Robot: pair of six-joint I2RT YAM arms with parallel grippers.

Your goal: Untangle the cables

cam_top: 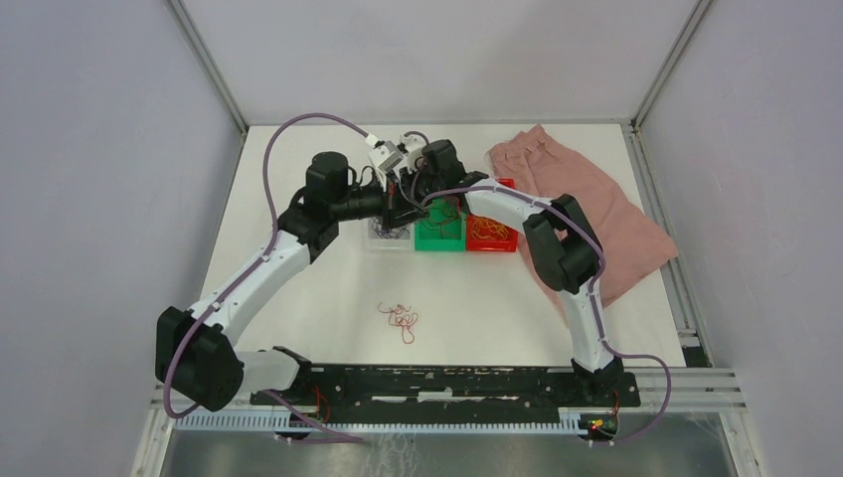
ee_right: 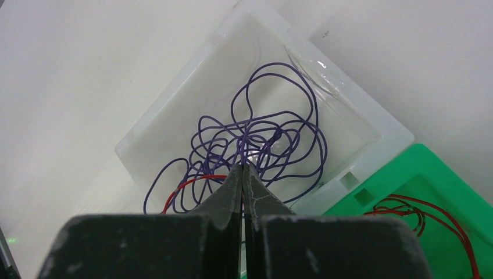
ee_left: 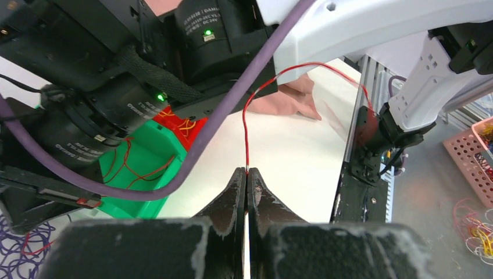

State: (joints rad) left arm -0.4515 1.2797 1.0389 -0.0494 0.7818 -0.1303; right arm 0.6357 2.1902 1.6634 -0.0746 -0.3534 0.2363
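Top view: on the table (cam_top: 477, 308), three bins stand in a row at frame centre, namely left bin (cam_top: 388, 239), middle bin (cam_top: 440, 236) and right bin (cam_top: 492, 237), each with cables (ee_right: 261, 133) in it. My right gripper (ee_right: 242, 167) hangs over the left bin's heap. A cloth (cam_top: 596, 214) lies upper right; a loose tangle (cam_top: 400, 320) of them lies lower centre, before the row.

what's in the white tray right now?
The white tray holds a tangle of purple wire, with a red strand at its near side. The right hand covers the near corner; anything under it is hidden.
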